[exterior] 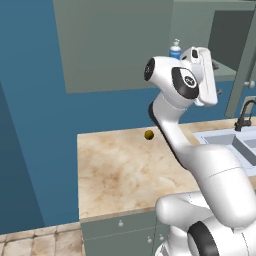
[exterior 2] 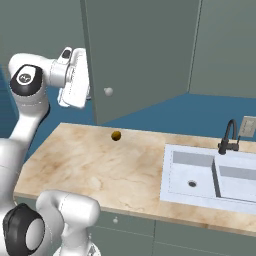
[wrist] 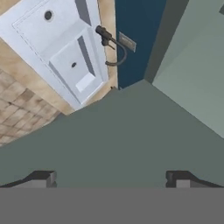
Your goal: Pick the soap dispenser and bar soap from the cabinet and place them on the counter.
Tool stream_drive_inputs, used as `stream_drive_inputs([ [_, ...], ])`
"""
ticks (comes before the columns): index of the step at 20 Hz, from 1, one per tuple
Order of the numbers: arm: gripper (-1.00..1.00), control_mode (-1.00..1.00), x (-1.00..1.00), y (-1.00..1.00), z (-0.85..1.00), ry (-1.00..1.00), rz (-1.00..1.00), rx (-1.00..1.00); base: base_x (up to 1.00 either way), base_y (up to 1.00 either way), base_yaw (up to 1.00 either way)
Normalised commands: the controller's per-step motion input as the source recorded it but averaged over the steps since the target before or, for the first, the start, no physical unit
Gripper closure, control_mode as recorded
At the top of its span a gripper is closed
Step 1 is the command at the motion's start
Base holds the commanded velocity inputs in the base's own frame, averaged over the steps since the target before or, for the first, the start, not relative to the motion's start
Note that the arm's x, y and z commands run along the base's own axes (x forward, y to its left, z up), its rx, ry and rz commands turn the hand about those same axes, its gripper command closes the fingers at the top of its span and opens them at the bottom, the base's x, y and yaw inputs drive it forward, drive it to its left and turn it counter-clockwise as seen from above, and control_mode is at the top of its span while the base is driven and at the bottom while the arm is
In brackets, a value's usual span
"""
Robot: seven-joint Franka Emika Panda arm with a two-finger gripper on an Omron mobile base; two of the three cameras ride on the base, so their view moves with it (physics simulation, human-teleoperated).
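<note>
Marbled counter (exterior: 115,170) with pale sink (exterior 2: 210,175), blue wall, grey-green cabinet (exterior: 115,45), gripper (wrist: 111,179) spread wide, empty.

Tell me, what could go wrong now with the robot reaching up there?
1. The hand sits tight beside the open cabinet door; swinging could bump it.
2. The soap dispenser stands at the shelf edge right behind the arm; a nudge might topple it.
3. The open fingers hold nothing, so any grab could still miss.
</note>
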Motion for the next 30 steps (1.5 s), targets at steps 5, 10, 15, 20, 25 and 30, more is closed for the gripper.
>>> stream_drive_inputs([
  [5, -1.0, -1.0, 0.13, -0.11, -0.04, 0.06, 0.0, -0.02, 0.0, 0.0, 0.0],
  [10, -1.0, -1.0, 0.14, -0.11, -0.06, 0.08, 0.0, -0.02, 0.0, 0.0, 0.0],
  [15, -1.0, -1.0, 0.06, -0.16, -0.03, 0.07, 0.0, -0.03, 0.0, 0.0, 0.0],
  [20, -1.0, -1.0, -0.04, -0.38, 0.0, 0.01, 0.0, -0.04, 0.0, 0.0, 0.0],
  [25, -1.0, -1.0, -0.15, -0.44, 0.0, 0.0, 0.0, -0.03, 0.0, 0.0, 0.0],
  [30, -1.0, -1.0, -0.19, -0.48, 0.0, 0.0, 0.0, -0.03, 0.0, 0.0, 0.0],
])
